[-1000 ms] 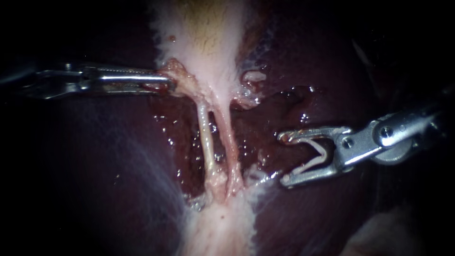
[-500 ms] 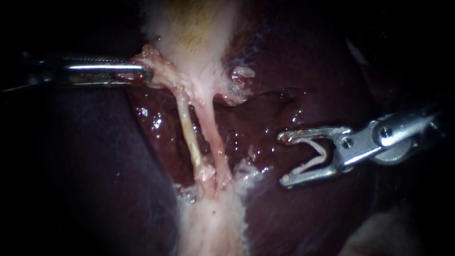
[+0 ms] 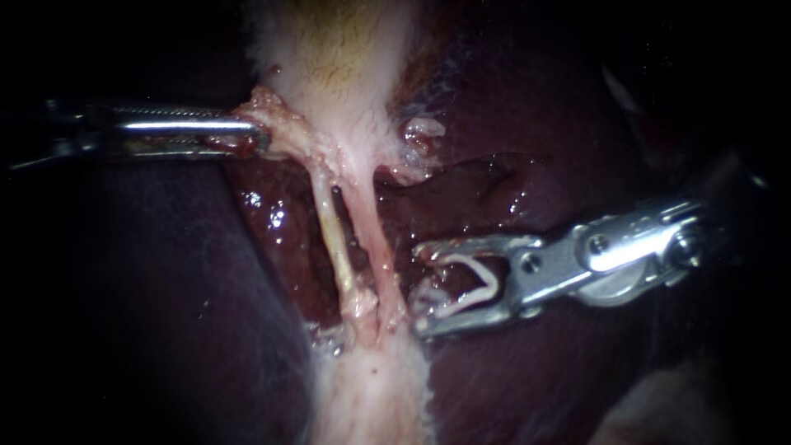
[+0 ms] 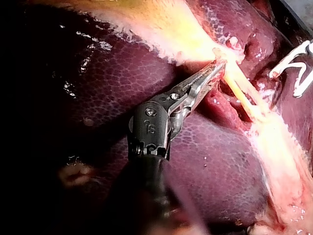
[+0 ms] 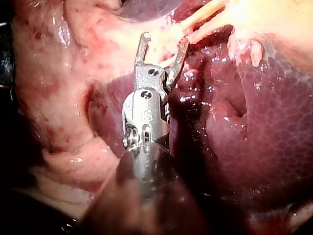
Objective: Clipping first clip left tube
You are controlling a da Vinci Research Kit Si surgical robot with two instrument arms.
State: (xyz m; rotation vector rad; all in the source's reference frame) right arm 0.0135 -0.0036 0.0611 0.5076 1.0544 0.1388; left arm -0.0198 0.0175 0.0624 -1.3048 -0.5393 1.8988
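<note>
Liver (image 3: 165, 272): dark maroon, fills the field; a raw, wet bed lies at its centre.
Gallbladder (image 3: 329, 66): pale, at the upper edge of that bed.
Right instrument (image 3: 422, 288): jaws spread wide, one leg of the clip seated against each; tips just beside the right tube (image 3: 381, 247).
Left instrument (image 3: 243, 136): jaws closed on the gallbladder's ragged lower edge, holding it to the side.
Left tube (image 3: 334, 239): thin, cream, taut across the bed from gallbladder to the pale strip below; it lies on the right tube's far side from the clip.
Clip (image 3: 474, 284): white, V-shaped, open.
</note>
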